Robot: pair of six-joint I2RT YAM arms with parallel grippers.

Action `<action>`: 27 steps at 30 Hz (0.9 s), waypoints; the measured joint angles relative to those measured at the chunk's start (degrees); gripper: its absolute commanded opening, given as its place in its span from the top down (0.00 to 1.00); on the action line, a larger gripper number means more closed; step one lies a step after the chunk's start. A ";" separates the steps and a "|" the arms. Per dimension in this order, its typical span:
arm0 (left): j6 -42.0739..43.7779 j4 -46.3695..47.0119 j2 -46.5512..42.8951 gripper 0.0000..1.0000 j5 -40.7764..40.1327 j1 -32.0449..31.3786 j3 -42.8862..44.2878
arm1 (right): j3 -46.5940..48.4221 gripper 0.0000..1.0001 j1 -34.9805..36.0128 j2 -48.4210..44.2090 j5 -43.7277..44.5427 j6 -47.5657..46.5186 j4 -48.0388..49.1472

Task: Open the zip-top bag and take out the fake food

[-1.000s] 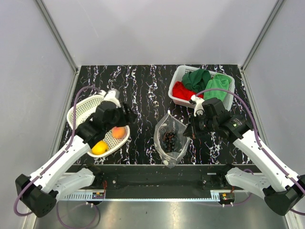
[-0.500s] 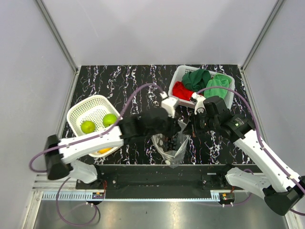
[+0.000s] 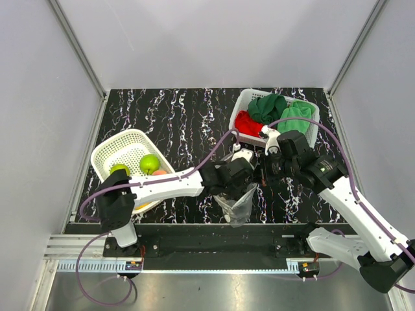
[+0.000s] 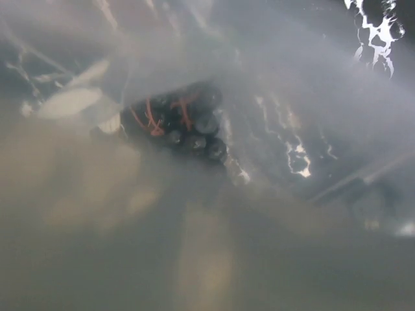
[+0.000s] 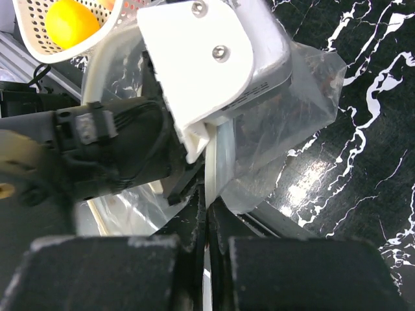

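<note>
At the far left of the desk (image 3: 188, 116) a white perforated basket (image 3: 107, 148) holds two green apples (image 3: 150, 163), a peach (image 3: 159, 172) and a yellow fruit (image 5: 68, 23). The left arm (image 3: 168, 186) stretches across from there, its end pushed into the mouth of the zip-top bag (image 3: 235, 203), which sits at the front middle of the desk. Its wrist camera looks through cloudy plastic at a dark bunch of grapes. I cannot tell how the left jaws stand. Just to the right, the right jaws are pinched tight on the bag's edge. Behind them a second white basket (image 3: 241, 103) holds a red cloth (image 3: 245, 123) and green cloths (image 3: 269, 107).
</note>
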 measured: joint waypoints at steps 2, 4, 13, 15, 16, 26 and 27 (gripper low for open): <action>-0.76 1.25 0.76 0.57 0.09 0.00 -0.98 | -0.37 1.00 0.00 -0.20 0.02 0.13 0.02; -1.62 2.47 2.03 0.46 0.22 -0.04 -1.46 | -1.05 1.00 0.00 -0.59 0.09 0.26 -0.04; -4.74 6.73 5.55 0.38 0.26 -0.31 -4.09 | -3.63 1.00 0.00 -2.45 0.17 0.98 -0.09; -5.35 7.61 6.27 0.40 0.09 -0.31 -4.59 | -3.96 1.00 0.00 -2.69 0.15 1.16 -0.11; -5.70 7.96 6.82 0.44 -0.04 -0.28 -4.85 | -4.04 1.00 0.00 -2.86 0.37 1.18 -0.24; -6.93 10.78 8.22 0.89 -2.32 -0.24 -6.38 | -4.68 1.00 -0.09 -4.31 1.09 2.03 -1.92; -6.51 10.80 7.82 0.91 -2.40 -0.24 -6.69 | -4.72 1.00 -0.09 -4.42 1.16 2.23 -1.90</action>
